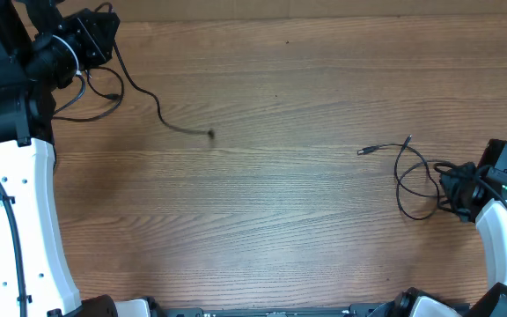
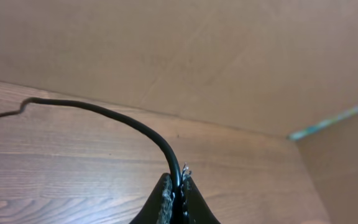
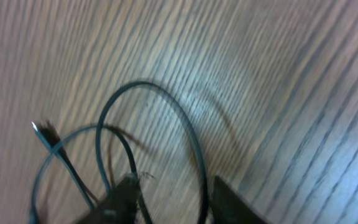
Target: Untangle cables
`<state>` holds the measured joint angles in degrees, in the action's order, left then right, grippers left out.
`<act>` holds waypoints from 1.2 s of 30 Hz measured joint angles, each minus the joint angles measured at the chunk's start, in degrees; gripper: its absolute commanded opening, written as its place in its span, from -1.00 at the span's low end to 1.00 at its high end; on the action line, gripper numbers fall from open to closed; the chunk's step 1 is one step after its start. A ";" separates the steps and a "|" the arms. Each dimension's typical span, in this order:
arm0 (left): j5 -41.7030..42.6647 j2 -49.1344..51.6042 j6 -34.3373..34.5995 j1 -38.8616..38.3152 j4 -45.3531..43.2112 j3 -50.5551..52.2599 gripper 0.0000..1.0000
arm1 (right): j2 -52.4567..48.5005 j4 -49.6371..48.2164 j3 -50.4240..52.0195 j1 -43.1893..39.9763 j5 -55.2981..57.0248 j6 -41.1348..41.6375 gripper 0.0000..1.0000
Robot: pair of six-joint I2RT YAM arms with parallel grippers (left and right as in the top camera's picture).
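- The left hand [image 2: 178, 185] is up at the far left corner of the table [image 1: 280, 229]. Its two fingers are squeezed tight on a thin black cable [image 2: 110, 115].
- That held cable goes out from the hand and hangs in the air in a wavy line toward the middle. Its loose end [image 1: 211, 134] dangles above the wood.
- A second cable [image 1: 115, 97], thin and black too, lies curled right beside the left arm, near the same corner.
- The right hand [image 3: 176, 183] is low by the right edge of the table. Its fingers [image 3: 126, 199] are spread apart. A black cord runs through the gap between them. The picture is blurry, so I cannot tell if the cord touches a finger.
- The looped cable [image 1: 412, 180] lies in round loops just beside the right hand. Its silver plug [image 1: 363, 151] points toward the middle of the table.
- A brown cardboard wall [image 2: 197, 50] stands behind the far edge.
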<state>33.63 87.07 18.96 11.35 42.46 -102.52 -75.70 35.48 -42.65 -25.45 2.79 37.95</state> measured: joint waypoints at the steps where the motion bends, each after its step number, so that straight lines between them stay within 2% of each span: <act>1: 0.24 -0.02 -0.92 0.00 0.87 -0.33 -0.92 | 0.00 0.04 0.00 0.09 0.00 0.17 0.13; 3: 0.42 -0.02 -2.36 0.00 2.82 -0.98 -0.92 | 0.00 0.00 0.00 0.11 -0.17 -0.02 0.39; 7: -1.29 0.13 -6.91 0.00 5.90 -4.09 -0.92 | 0.00 0.13 0.00 0.11 -0.42 -0.28 0.66; 9: -5.51 0.22 -8.96 0.00 8.44 -7.41 -0.91 | 0.00 0.24 0.00 0.11 -0.48 -0.42 0.71; 13: -14.47 0.28 -11.80 0.04 19.58 -17.49 -0.92 | 0.00 0.94 0.00 0.11 -0.46 -0.44 0.74; 19: -21.51 -0.72 -12.96 0.81 32.46 -25.88 -0.92 | 0.00 1.27 0.00 0.11 -0.48 -0.46 0.75; 23: -23.93 -0.68 -9.90 5.51 40.11 -26.32 -0.91 | 0.00 1.36 0.00 0.11 -0.55 -0.46 0.77; 27: -27.74 -0.13 -5.29 11.74 43.82 -26.32 -0.91 | 0.00 1.44 0.00 0.11 -1.07 -0.46 0.77; 31: -30.62 0.09 -0.20 22.27 47.52 -26.14 -0.91 | 0.00 1.46 0.00 0.11 -1.22 -0.46 0.77; 36: -32.72 -0.07 6.43 34.51 46.95 -21.66 -0.91 | 0.00 1.49 0.00 0.11 -1.33 -0.46 0.77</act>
<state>0.91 87.00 25.39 45.87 89.41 -124.18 -75.70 36.97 -42.65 -25.34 1.45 37.50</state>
